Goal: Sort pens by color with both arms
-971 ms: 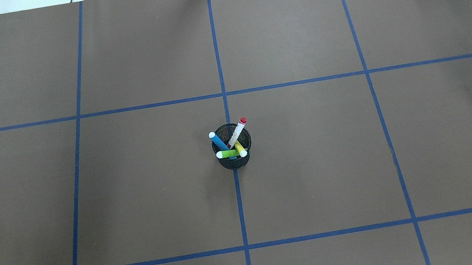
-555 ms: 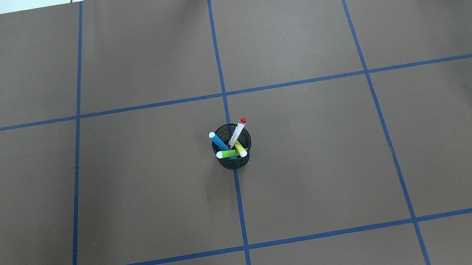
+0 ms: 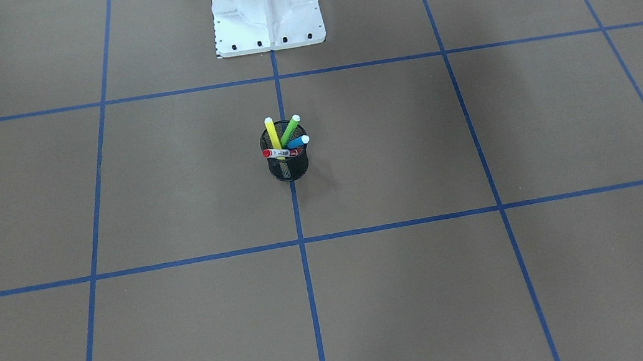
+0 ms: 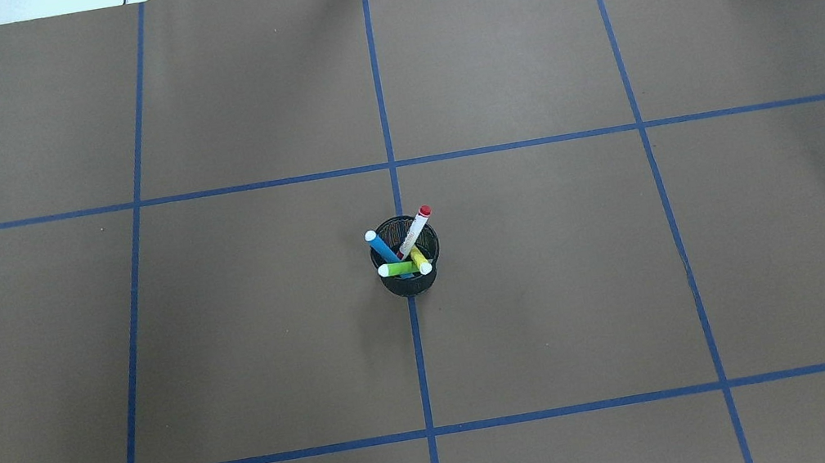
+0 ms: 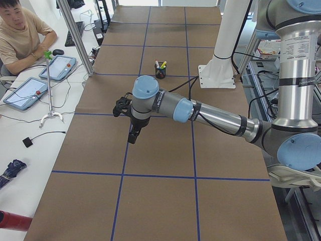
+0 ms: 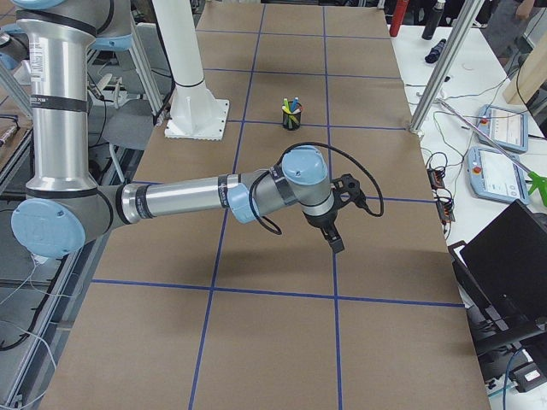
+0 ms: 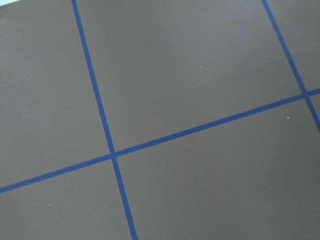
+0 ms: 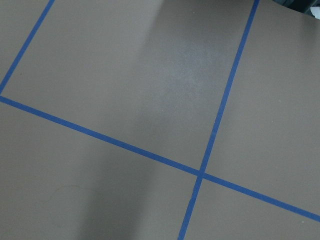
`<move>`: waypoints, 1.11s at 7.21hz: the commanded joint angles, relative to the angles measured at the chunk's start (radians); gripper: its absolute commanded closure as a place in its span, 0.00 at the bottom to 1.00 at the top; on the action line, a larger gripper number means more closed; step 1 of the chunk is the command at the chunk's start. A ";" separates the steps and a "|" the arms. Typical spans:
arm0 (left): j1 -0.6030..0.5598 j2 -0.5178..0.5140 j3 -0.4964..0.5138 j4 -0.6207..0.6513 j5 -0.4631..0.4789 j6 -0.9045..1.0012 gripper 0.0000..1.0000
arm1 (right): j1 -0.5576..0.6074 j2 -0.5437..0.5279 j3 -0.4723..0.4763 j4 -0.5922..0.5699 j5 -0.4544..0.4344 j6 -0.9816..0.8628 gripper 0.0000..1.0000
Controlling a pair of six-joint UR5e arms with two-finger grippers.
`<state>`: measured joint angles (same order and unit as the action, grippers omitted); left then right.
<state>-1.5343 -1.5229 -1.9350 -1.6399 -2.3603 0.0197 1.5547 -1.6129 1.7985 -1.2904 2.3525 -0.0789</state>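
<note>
Four pens stand in a black mesh cup point(image 4: 410, 281) at the table's middle: blue point(image 4: 382, 246), green point(image 4: 398, 268), yellow point(image 4: 420, 261) and a white one with a red cap point(image 4: 416, 229). They also show in the front-facing view, in the cup point(image 3: 289, 169). My left gripper point(image 5: 133, 136) shows only in the exterior left view, hanging over the table far from the cup point(image 5: 160, 73). My right gripper point(image 6: 334, 240) shows only in the exterior right view, also far from the cup point(image 6: 291, 120). I cannot tell whether either is open or shut. Both wrist views show only brown paper and blue tape.
Blue tape lines point(image 4: 381, 104) divide the brown table cover into squares. The white pedestal base point(image 3: 265, 6) stands at the robot's edge. A seated operator point(image 5: 20, 35) and tablets point(image 5: 57, 67) are beside the table's far side. A monitor and a keyboard sit there too.
</note>
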 commanded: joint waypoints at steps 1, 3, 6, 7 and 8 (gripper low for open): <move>0.000 -0.022 0.001 -0.047 -0.007 0.002 0.00 | -0.021 0.069 0.004 0.000 0.007 0.008 0.01; 0.000 -0.020 0.019 -0.144 -0.007 0.003 0.00 | -0.094 0.163 0.002 -0.010 0.007 0.098 0.02; 0.000 -0.028 0.033 -0.156 -0.007 0.000 0.00 | -0.206 0.342 0.008 -0.137 -0.016 0.248 0.02; 0.000 -0.028 0.033 -0.155 -0.008 -0.001 0.00 | -0.240 0.405 0.027 -0.247 -0.041 0.251 0.02; 0.000 -0.028 0.028 -0.156 -0.008 -0.050 0.00 | -0.275 0.445 0.045 -0.313 -0.083 0.278 0.02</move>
<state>-1.5340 -1.5507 -1.9045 -1.7951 -2.3679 0.0081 1.3249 -1.2332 1.8221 -1.5007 2.3130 0.1709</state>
